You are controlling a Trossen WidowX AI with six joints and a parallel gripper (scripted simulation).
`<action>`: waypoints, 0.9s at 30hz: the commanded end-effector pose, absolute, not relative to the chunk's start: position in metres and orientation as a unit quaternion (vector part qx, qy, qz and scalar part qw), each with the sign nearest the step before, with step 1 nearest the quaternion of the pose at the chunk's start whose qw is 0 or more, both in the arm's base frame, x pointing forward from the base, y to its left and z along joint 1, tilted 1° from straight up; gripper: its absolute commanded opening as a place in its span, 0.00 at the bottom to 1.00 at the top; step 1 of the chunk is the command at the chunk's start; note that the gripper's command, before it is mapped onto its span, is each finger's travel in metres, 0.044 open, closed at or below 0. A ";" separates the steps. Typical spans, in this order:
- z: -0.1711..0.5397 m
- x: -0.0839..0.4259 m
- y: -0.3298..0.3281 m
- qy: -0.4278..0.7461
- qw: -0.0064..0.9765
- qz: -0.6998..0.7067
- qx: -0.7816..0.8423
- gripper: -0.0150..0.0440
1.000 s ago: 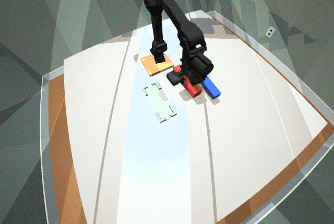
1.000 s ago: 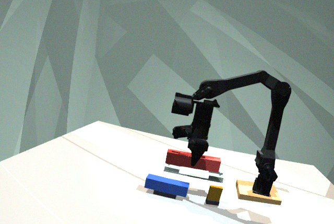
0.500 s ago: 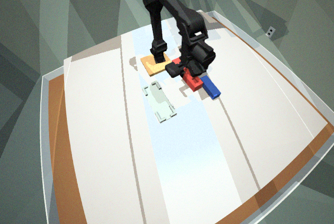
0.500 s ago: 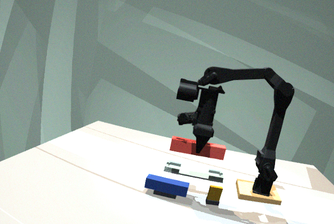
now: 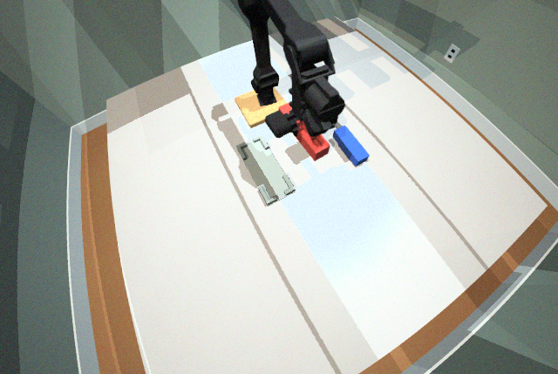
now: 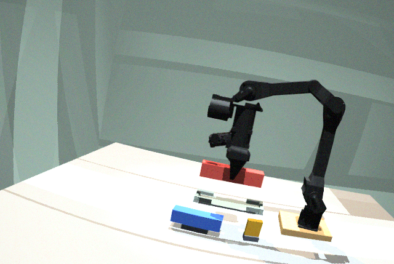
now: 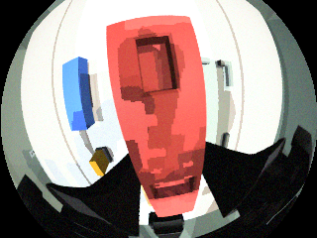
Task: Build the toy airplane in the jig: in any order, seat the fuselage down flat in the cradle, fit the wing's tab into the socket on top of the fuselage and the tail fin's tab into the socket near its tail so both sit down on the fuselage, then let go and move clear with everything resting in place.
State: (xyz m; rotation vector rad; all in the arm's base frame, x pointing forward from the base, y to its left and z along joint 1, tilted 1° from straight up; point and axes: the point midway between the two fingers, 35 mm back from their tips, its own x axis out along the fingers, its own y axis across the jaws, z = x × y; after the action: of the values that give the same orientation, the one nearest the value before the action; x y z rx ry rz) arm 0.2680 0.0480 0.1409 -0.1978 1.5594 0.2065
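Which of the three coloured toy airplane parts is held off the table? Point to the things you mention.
The red fuselage (image 5: pixel 314 146) (image 6: pixel 251 176) (image 7: pixel 165 116), the part with two sockets: it alone is clamped between the fingers.

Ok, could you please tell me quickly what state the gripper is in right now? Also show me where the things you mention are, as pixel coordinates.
Gripper (image 5: pixel 302 124) (image 6: pixel 233 173) (image 7: pixel 165 147): jaws closed on the red fuselage (image 5: pixel 314 145) (image 6: pixel 213 172) (image 7: pixel 165 111), holding it above the table.

The red fuselage (image 5: pixel 314 145) (image 6: pixel 214 172) (image 7: pixel 165 119) is hanging above the bench, showing two sockets on top. The blue wing (image 5: pixel 350 146) (image 6: pixel 196 219) (image 7: pixel 77 94) and yellow tail fin (image 6: pixel 253 228) (image 7: pixel 100 162) are resting apart, while the pale cradle (image 5: pixel 268 169) (image 6: pixel 227 202) (image 7: pixel 210 96) is lying empty.
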 end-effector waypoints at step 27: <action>0.106 0.280 -0.043 0.701 0.704 0.080 -0.085 0.25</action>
State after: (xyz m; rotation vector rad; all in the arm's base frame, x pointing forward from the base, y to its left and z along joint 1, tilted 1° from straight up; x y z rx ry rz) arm 0.2803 -0.0320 0.1092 -0.1845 1.5588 0.1841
